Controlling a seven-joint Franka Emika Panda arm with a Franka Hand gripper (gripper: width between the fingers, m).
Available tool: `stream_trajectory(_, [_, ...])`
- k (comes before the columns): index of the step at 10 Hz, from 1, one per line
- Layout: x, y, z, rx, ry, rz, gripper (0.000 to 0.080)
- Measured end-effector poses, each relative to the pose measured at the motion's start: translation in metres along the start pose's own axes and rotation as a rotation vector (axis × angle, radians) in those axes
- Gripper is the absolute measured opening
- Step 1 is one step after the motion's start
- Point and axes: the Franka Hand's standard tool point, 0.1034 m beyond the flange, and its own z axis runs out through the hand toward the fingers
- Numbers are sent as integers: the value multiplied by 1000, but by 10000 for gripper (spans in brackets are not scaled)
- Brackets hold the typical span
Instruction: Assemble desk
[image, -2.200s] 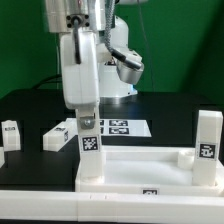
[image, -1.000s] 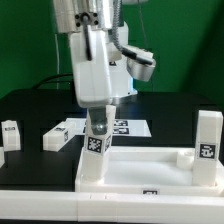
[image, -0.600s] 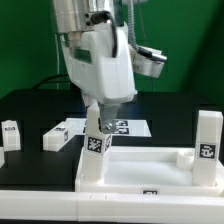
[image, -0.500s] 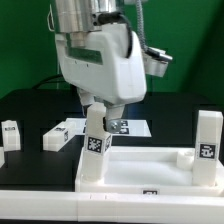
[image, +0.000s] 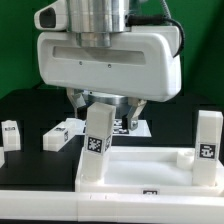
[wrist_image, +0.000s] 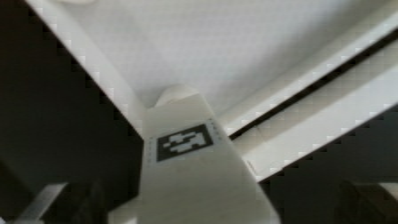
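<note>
The white tray-like tabletop (image: 140, 172) lies at the front with its rim up. A white square leg (image: 96, 140) with a tag stands upright in its corner at the exterior view's left. My gripper (image: 102, 106) comes straight down on this leg and is open around its top. In the wrist view the tagged leg (wrist_image: 187, 150) runs up between my dark fingers (wrist_image: 45, 200), with the tabletop (wrist_image: 267, 50) beyond it. A second leg (image: 207, 135) stands upright at the tabletop's corner at the exterior view's right.
Two loose white legs lie on the black table at the exterior view's left, one (image: 60, 135) near the tabletop and one (image: 10, 133) at the edge. The marker board (image: 135, 127) lies flat behind the tabletop. The robot base stands behind.
My gripper has turned about its vertical axis over the leg, so its broad side now faces the camera. The leg has turned only a little and stays in the same corner.
</note>
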Motion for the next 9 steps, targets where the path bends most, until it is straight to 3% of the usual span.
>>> stream_trajectory(2, [4, 2, -1, -33, 12, -241, 649])
stream_trajectory(3, [4, 2, 0, -33, 11, -245, 649])
stream_trajectory(4, [4, 2, 0, -33, 11, -244, 540])
stream_trajectory(5, [4, 2, 0, -33, 11, -244, 540])
stream_trajectory(6, [4, 2, 0, -33, 11, -244, 339])
stream_trajectory(7, [6, 5, 0, -38, 13, -243, 295])
stream_trajectory(9, [6, 6, 0, -38, 13, -242, 295])
